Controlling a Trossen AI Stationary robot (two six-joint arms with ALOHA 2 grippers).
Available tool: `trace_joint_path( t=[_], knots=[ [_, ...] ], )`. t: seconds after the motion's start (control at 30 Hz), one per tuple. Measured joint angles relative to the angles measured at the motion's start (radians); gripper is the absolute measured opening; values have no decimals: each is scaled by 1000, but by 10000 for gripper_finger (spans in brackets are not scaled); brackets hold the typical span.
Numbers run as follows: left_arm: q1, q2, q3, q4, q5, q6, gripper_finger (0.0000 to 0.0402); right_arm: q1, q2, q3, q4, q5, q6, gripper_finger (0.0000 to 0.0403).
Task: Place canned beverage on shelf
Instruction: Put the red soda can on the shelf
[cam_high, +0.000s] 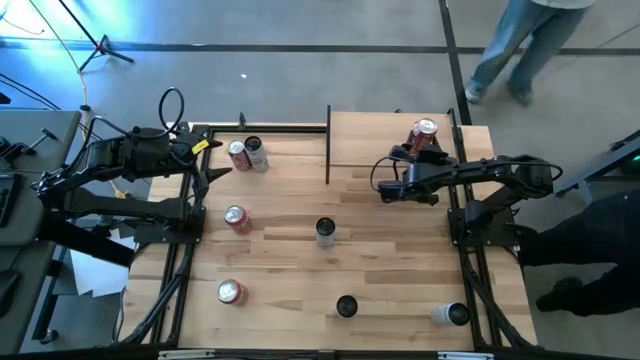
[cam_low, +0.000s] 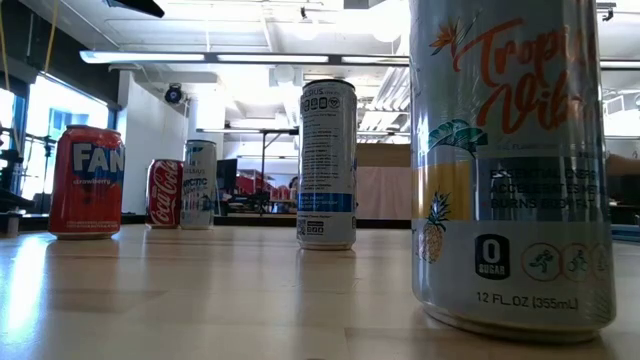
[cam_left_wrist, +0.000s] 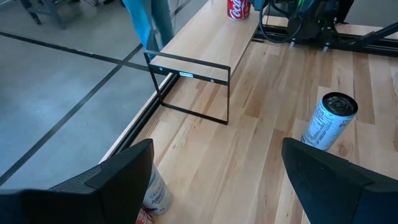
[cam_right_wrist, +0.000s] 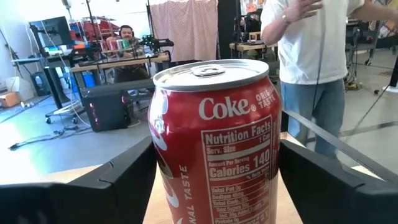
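While red Coke can (cam_right_wrist: 214, 155) stands upright on light-wood shelf (cam_high: 370, 140), right gripper (cam_right_wrist: 214, 180) fingers closed on it, clamped; left gripper (cam_left_wrist: 214, 180) apart near bench's edge.

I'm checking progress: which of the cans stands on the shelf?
The red Coke can between the right gripper's fingers, standing on the shelf at the table's far right. All other cans stand on the bare tabletop.

The red can (cam_right_wrist: 214, 155) in the right wrist view is showing "Coke", "Nutrition Facts" and "Calories 140". In the low view, the nearest silver can (cam_low: 510, 160) is reading "Tropi", "Vib", "0 SUGAR" and "12 FL. OZ (355mL)". An orange-red can (cam_low: 87, 182) is showing "FAN", and a red can (cam_low: 164, 193) beside it is carrying the Coca-Cola script.
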Motion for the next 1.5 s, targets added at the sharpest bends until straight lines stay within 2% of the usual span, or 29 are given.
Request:
trace_joint_path(
  t=[0.43, 0.57, 0.83, 1.5],
  knots=[
    [0, 0, 0, 0, 0, 0, 335, 7, 0, 1, -4, 15, -116, 295],
    [0, 0, 0, 0, 0, 0, 335, 7, 0, 1, -1, 16, -111, 294],
    [0, 0, 0, 0, 0, 0, 335, -6, 0, 1, -36, -1, 20, 294],
    [0, 0, 0, 0, 0, 0, 335, -78, 0, 1, -30, 0, 15, 294]
  ],
)
